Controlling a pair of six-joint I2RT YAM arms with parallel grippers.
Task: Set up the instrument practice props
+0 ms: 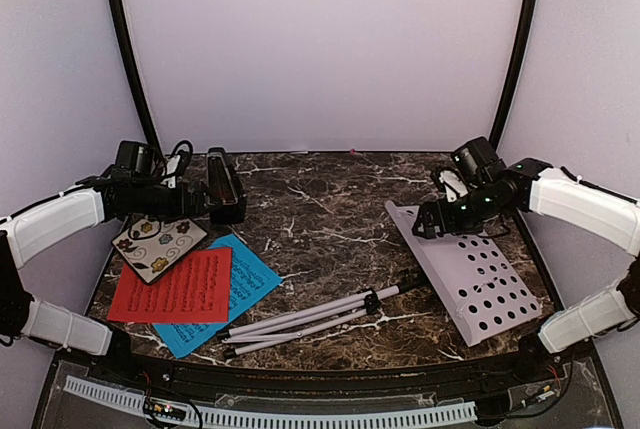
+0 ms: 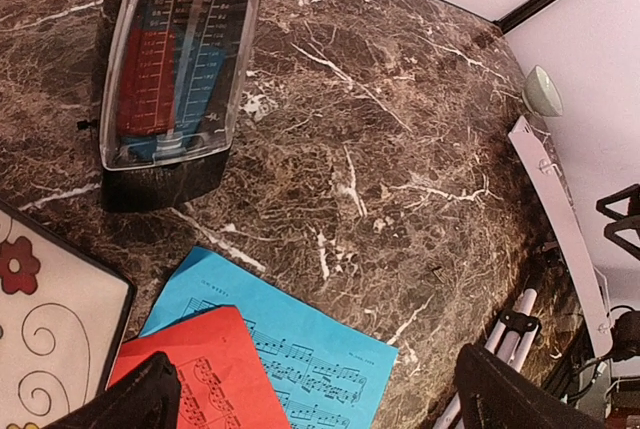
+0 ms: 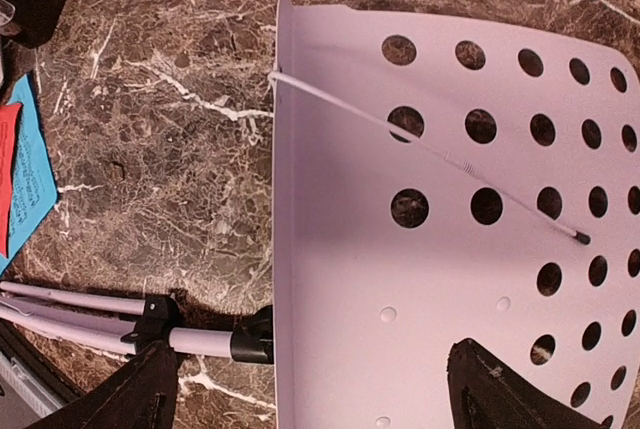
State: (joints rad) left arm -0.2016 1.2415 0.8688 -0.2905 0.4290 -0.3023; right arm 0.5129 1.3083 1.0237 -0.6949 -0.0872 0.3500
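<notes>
On the dark marbled tabletop (image 1: 330,199) the white perforated music stand (image 1: 480,274) is laid flat at right. Jaws are held apart on the right gripper (image 1: 432,222) over it and on the left gripper (image 1: 198,204). Its edge should be pinched squarely before lifting.

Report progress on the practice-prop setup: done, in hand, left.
Done: nothing visibly. The music stand lies flat with its tripod legs folded; the red sheet and blue sheet lie on the table, not on it. In hand: nothing; the right gripper hangs open over the stand, the left gripper open near the metronome. Left: raise the stand, place the sheets, position the metronome.
</notes>
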